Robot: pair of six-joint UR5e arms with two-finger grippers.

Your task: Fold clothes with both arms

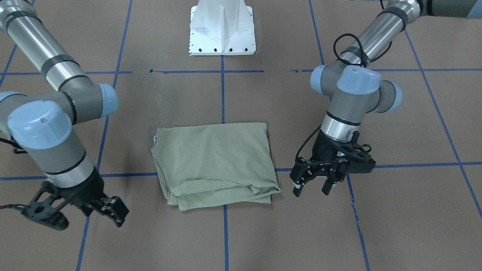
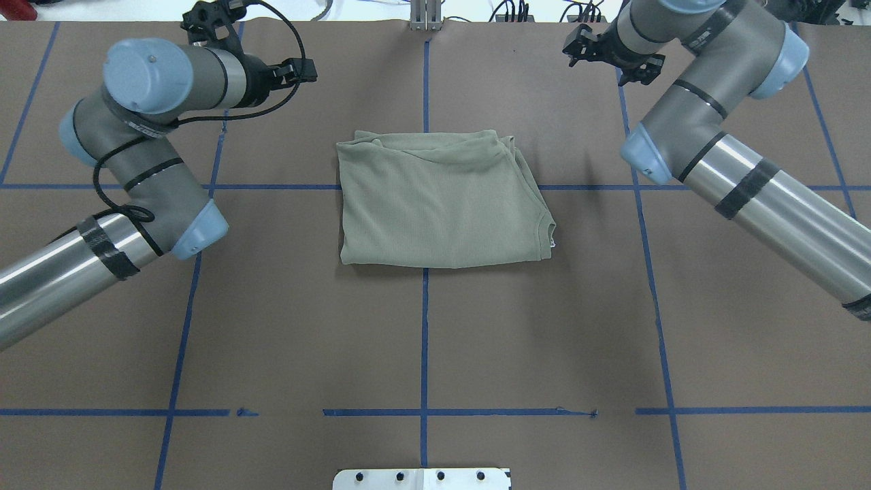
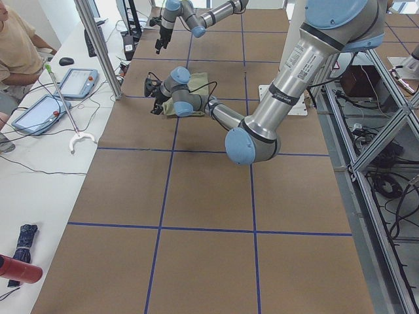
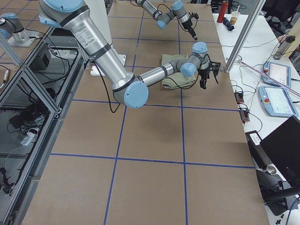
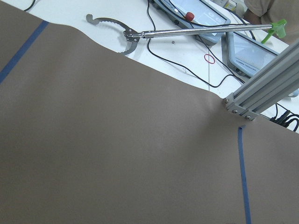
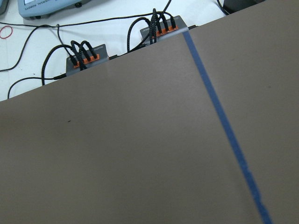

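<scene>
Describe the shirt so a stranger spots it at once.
Find the brown table with blue tape lines. Ahead of the white pedestal base, on the centre line, lies the shirt: the only cloth there, pale sage-green, folded into a rectangle.

A blue tape line cuts diagonally across the brown table covering. At its far edge, a left connector box and a right connector box, both grey with orange plugs and looped black cables, sit on a white surface near a red ring.

The frame edge crops the pedestal, and the shirt hides its own lower layers.
</scene>
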